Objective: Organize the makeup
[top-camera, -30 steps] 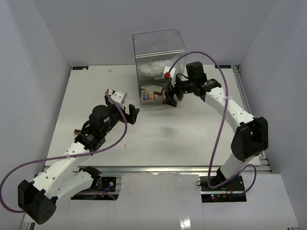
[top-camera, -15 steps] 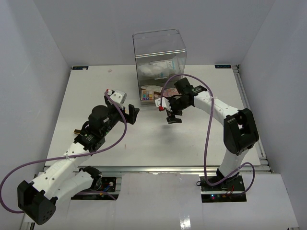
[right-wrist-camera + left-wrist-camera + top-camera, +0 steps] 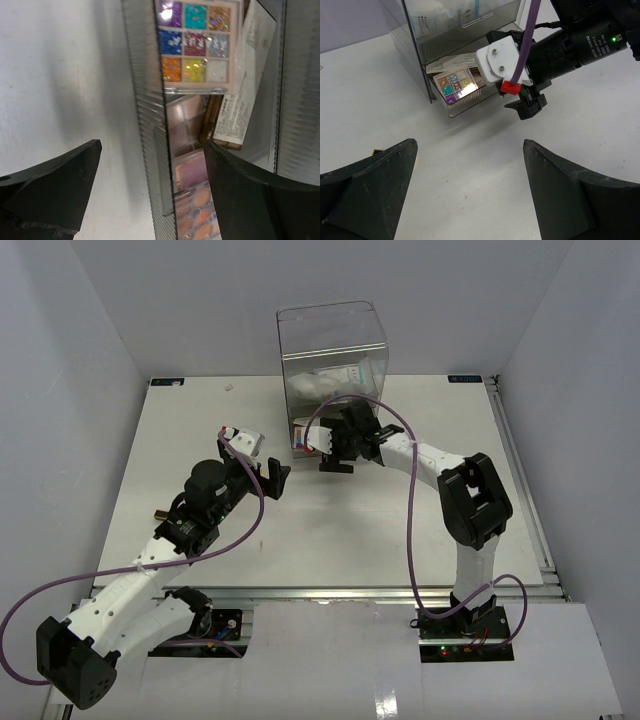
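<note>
Okay, so my read is I'm on the last bit: the makeup [image 3: 454,82] sits in the bottom drawer [image 3: 464,103] of the clear drawer box [image 3: 330,345], and that drawer sticks out of the box front. My right gripper [image 3: 152,146] is right at the box's open drawer. Its jaws are spread with nothing in them, and the drawer's front wall runs between them. My left gripper [image 3: 470,145] hangs over the desk [image 3: 190,430] a bit out from the box front, jaws wide apart and empty too.

The next move, I think, is a square push on that front wall so the drawer slides into the box without going crooked. The tilted packet might snag.

Count inside the box's open drawer:
- one glitter eyeshadow palette [image 3: 197,44], nine pans
- one white printed packet [image 3: 245,85] leaning beside it
- one pink palette [image 3: 192,172]
- one peachy palette [image 3: 197,227] at the edge of my right wrist view
- something brownish underneath, can't tell what

The upper drawer [image 3: 465,27] of the box is shut. There's white stuff behind its front, which I can't count.
</note>
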Controlling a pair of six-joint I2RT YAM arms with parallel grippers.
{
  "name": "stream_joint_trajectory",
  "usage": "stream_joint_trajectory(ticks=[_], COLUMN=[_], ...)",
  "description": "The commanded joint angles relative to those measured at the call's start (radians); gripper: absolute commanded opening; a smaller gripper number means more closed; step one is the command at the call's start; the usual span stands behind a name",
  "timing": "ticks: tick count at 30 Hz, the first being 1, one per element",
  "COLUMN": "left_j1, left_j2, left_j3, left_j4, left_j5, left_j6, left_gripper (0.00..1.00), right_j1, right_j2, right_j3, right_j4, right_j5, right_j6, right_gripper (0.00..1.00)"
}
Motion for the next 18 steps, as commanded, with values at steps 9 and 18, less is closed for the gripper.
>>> stream_joint_trajectory(ticks=[9, 18], left_j1=[0.002, 0.001], left_j2=[-0.021, -0.022], left_j3=[-0.002, -0.003], left_j4=[-0.001, -0.001], left_j5=[0.004, 0.007], left_j6=[0.009, 0.008], left_gripper=[0.98, 0.98], right_j1=[-0.035, -0.043], right_j2=[-0.118, -0.102], right_j3=[0.065, 0.157], right_j4=[-0.071, -0.616], right_j5=[-0.275, -0.571], right_j6=[0.033, -0.381], right_gripper=[0.90, 0.90])
